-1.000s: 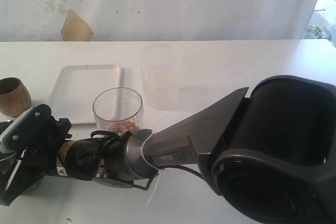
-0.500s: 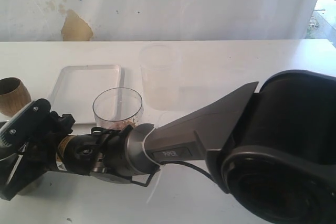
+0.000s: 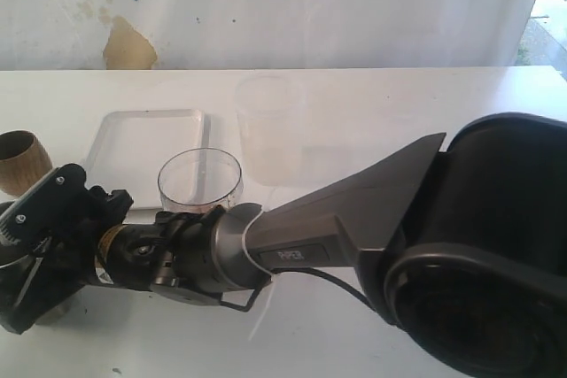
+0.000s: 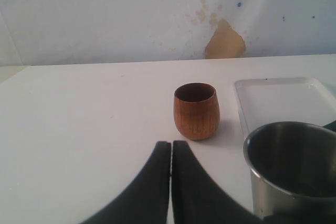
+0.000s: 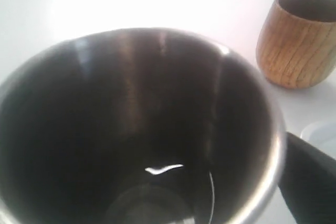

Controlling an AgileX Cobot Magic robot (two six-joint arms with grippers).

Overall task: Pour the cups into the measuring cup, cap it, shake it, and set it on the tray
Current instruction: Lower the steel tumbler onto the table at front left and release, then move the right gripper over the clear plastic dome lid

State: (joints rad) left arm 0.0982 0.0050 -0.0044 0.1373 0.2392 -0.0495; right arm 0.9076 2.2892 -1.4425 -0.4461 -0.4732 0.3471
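Note:
The steel tumbler fills the right wrist view, upright and dark inside. One black finger of my right gripper is beside its outer wall, and that gripper is open at the table's near left. The brown wooden cup stands just beyond, apart from the tumbler. My left gripper is shut with nothing in it, a short way in front of the brown cup. The clear measuring cup stands by the white tray, its lower part hidden behind my right arm.
A frosted translucent cup stands behind the measuring cup, right of the tray. My right arm crosses the front of the table from right to left. A stained white backdrop closes off the far edge.
My right gripper has moved slightly right. The brown cup, measuring cup and tray have not moved.

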